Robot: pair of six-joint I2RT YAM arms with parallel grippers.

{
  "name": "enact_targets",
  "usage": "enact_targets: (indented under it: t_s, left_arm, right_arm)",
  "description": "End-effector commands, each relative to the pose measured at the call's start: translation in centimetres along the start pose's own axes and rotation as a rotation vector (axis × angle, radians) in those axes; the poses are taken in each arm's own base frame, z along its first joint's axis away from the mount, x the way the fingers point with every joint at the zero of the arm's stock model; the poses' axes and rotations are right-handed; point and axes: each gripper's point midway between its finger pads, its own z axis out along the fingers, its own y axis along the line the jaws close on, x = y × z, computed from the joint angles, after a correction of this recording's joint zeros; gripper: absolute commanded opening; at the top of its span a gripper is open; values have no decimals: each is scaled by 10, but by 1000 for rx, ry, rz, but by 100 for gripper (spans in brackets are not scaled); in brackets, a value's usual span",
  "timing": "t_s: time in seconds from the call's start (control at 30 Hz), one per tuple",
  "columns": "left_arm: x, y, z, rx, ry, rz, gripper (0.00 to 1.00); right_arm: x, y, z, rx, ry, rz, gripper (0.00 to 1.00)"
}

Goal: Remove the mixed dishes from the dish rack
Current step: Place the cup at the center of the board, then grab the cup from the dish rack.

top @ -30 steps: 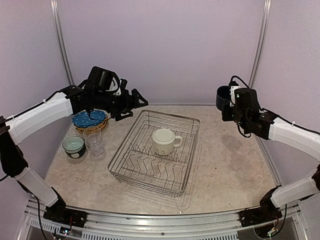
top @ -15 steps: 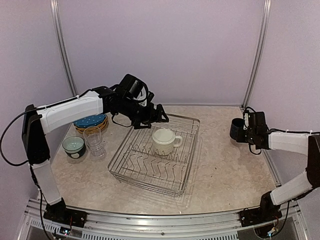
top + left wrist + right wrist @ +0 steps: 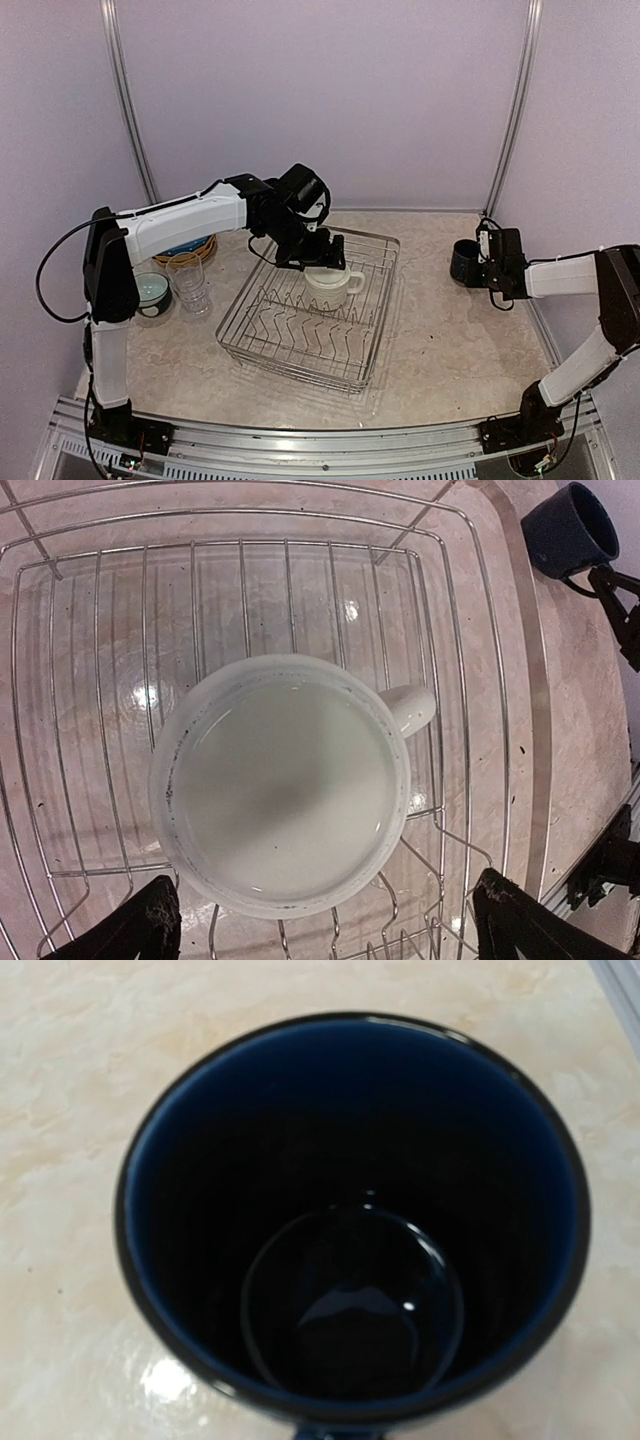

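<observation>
1. Dish rack (image 3: 285, 366): silver wire basket; set at an angle at the middle of the tabletop (image 3: 450, 340); upright plate tines in its near half.
2. Cream mug (image 3: 285, 790): upside down, base up, near the middle of the dish rack just beyond the tines; handle turned toward the rack's right side; the only dish in the rack.
3. Left gripper (image 3: 320, 255): directly over the cream mug, pointing down; fingers spread wide, one on each side of the mug's base; fingertips (image 3: 140, 930) clear of the mug in the wrist view; nothing held.
4. Dark navy mug (image 3: 463, 262): upright, mouth up, by the right edge of the tabletop toward the far right corner; well apart from the rack; whether its base rests on the surface cannot be told.
5. Right gripper (image 3: 487, 262): low by the right edge, pressed against the navy mug; fingers drawn in on the mug at its handle side; fingertips out of sight in its own wrist view.
6. Plates (image 3: 183, 247): blue speckled top over mustard-yellow; stacked by the left edge toward the far left corner; partly hidden behind the left arm.
7. Teal-and-white bowl (image 3: 152, 292): by the left edge, nearer than the plates.
8. Clear glass tumblers (image 3: 192, 285): upright, just beside the bowl on its right.
</observation>
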Motion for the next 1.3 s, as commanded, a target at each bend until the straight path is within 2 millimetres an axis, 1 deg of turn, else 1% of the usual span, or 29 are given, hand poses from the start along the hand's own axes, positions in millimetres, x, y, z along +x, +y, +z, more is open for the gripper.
enact_targets:
  t_s: [0.0, 0.13, 0.23, 0.27, 0.37, 0.43, 0.47, 0.53, 0.57, 0.6, 0.67, 0.73, 0.77, 0.8, 0.83, 0.87, 0.9, 0.93, 1.0, 1.03, 1.13, 1.17, 1.27]
  left_arm:
    - [4, 16, 6, -133, 16, 44, 97]
    - [2, 14, 5, -127, 8, 36, 97]
    - [0, 11, 1, -115, -1, 30, 97]
    - [-1, 10, -1, -113, -3, 30, 97]
    - [-4, 8, -10, -103, -22, 34, 97]
    - [-6, 6, -17, -96, -34, 47, 98]
    - [-8, 4, -24, -87, -48, 54, 98]
    - [-10, 2, -31, -70, -64, 66, 99]
    - [-12, 1, -39, -56, -78, 67, 99]
    - [-12, 1, -42, -41, -84, 64, 99]
    - [-13, 1, -51, 9, -94, 52, 99]
    - [-15, 0, -68, 60, -123, 42, 99]
    - [-15, 2, -71, 77, -127, 35, 99]
    - [-16, 2, -81, 101, -147, 30, 99]
    - [-14, 3, -84, 115, -149, 23, 99]
    - [-15, 5, -90, 129, -163, 17, 99]
    - [-13, 8, -92, 137, -166, 9, 99]
    - [-13, 9, -101, 154, -185, 4, 99]
    - [-9, 13, -109, 176, -192, -10, 99]
    - [-8, 15, -116, 187, -202, -17, 99]
    - [0, 20, -122, 199, -202, -28, 99]
    - [0, 20, -128, 205, -213, -26, 99]
    - [4, 24, -134, 203, -219, -27, 99]
  right_arm:
    - [-30, 1, -1, -16, -102, 13, 5]
    - [-23, 1, 1, -14, -57, 8, 26]
    - [-20, 2, -1, -19, -14, -3, 43]
    - [-21, 2, -3, -21, -5, -5, 48]
    - [-26, 7, -13, -48, 19, -13, 69]
    - [-27, 9, -21, -51, 48, -27, 78]
    - [-29, 11, -26, -58, 61, -42, 82]
    - [-32, 23, -36, -106, 76, -83, 86]
    - [-35, 33, -43, -141, 69, -112, 88]
    - [-39, 44, -50, -179, 56, -144, 91]
    - [-48, 81, -72, -300, 13, -227, 94]
    - [-55, 116, -95, -421, -39, -312, 97]
    - [-56, 131, -103, -465, -59, -368, 99]
    - [-56, 145, -110, -513, -67, -403, 100]
    - [-54, 158, -114, -561, -67, -435, 100]
    - [-50, 167, -115, -592, -58, -460, 100]
    - [-46, 178, -115, -623, -45, -488, 100]
    - [-40, 188, -114, -646, -22, -525, 100]
    - [-27, 204, -109, -665, 19, -599, 99]
    - [-22, 210, -106, -677, 32, -629, 98]
    - [-11, 225, -93, -684, 67, -690, 94]
    - [-8, 232, -91, -694, 79, -715, 93]
    - [-1, 251, -83, -706, 105, -791, 90]
